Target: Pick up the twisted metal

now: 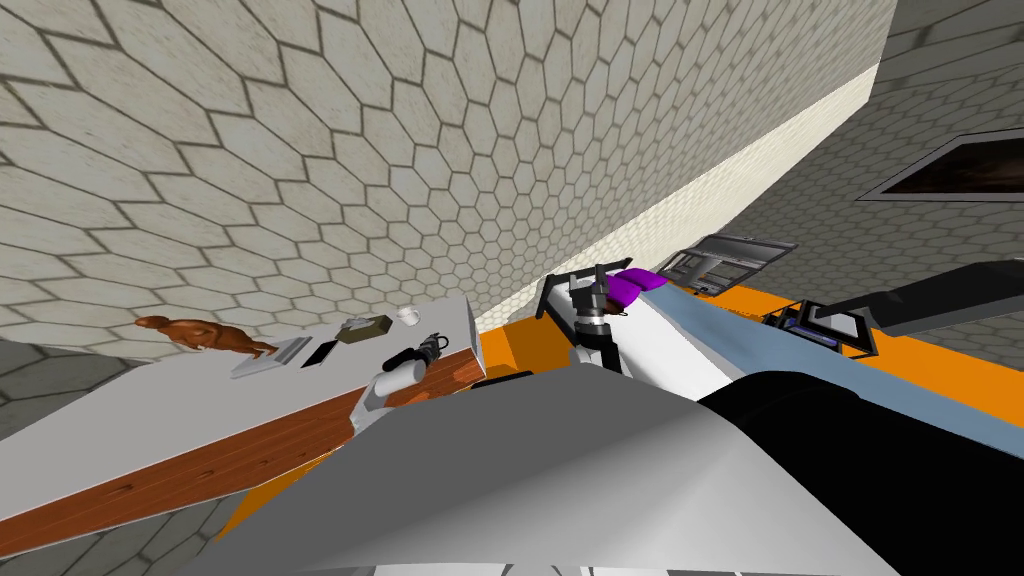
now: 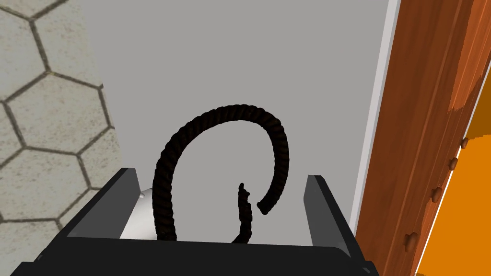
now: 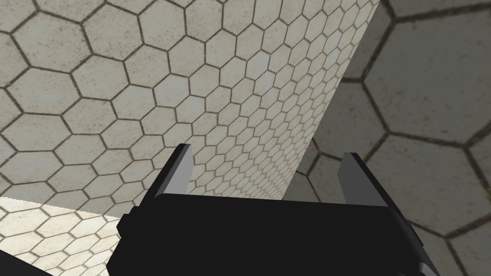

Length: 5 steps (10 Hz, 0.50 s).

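The twisted metal (image 2: 230, 111) is a dark, rope-like bar bent into an open curl. It lies on the grey table top (image 2: 239, 57) near the wood-sided edge (image 2: 417, 120). My left gripper (image 2: 221, 176) is open, with a finger on each side of the curl and not touching it; the curl's lower ends are hidden behind the gripper body. In the head view the twisted metal (image 1: 432, 348) sits at the table's near corner, just beyond my left forearm. My right gripper (image 3: 268, 152) is open and holds nothing, raised in front of a tiled wall.
Further along the table (image 1: 150, 410) lie a brown figure (image 1: 200, 333), a grey flat object (image 1: 270, 356), a black flat item (image 1: 320, 353), an olive box (image 1: 362, 328) and a white cup (image 1: 408, 315). An orange surface (image 1: 520, 345) lies beyond the table's edge.
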Motion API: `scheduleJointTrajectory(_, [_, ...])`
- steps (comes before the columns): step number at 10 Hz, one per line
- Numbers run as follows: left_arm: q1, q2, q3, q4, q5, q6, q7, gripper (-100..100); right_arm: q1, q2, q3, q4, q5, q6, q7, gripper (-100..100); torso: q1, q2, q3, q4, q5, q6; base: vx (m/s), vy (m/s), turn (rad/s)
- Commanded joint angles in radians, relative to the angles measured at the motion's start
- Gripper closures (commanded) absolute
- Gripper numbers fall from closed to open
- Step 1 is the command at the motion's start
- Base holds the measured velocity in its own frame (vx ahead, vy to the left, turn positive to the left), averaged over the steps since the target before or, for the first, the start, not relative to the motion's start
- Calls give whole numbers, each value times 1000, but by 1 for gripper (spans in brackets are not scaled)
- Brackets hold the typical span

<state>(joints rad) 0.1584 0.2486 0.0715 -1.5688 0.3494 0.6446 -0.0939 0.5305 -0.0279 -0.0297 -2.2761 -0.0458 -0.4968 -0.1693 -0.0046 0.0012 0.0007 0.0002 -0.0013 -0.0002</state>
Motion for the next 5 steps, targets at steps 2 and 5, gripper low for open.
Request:
scheduleJointTrajectory(2, [-30,62,9,80,82,-47,-43,-100,0,0,0,0,0,0,0,0,1,0,0,0,0,0,-12,-75,-43])
scheduleJointTrajectory(5, [-56,129,18,159,175,-80,-77,-100,0,0,0,0,0,0,0,0,3,0,-1,-2,2,-1,-21,-71,-55])
